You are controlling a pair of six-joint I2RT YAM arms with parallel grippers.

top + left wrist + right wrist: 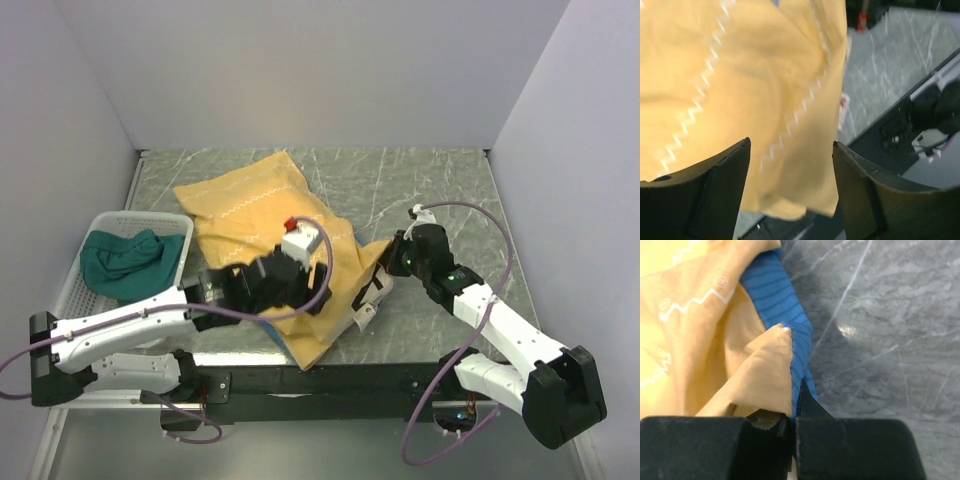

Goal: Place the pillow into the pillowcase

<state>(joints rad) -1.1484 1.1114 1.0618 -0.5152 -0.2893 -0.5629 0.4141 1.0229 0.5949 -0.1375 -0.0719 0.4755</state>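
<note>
We see the right gripper (792, 416) clamped on a corner of the pillowcase (700, 355), soft mustard cloth folded over ribbed blue. The left gripper (791, 147) gapes wide over its zigzag-stitched yellow face on the marbled table (420, 180).

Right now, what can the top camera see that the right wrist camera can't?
Only the top camera shows the white basket with the green cloth in it, and the left arm. Only the wrist camera shows the right gripper shut on the blue edge of the pillowcase. Both show its yellow fabric and the grey table.
</note>
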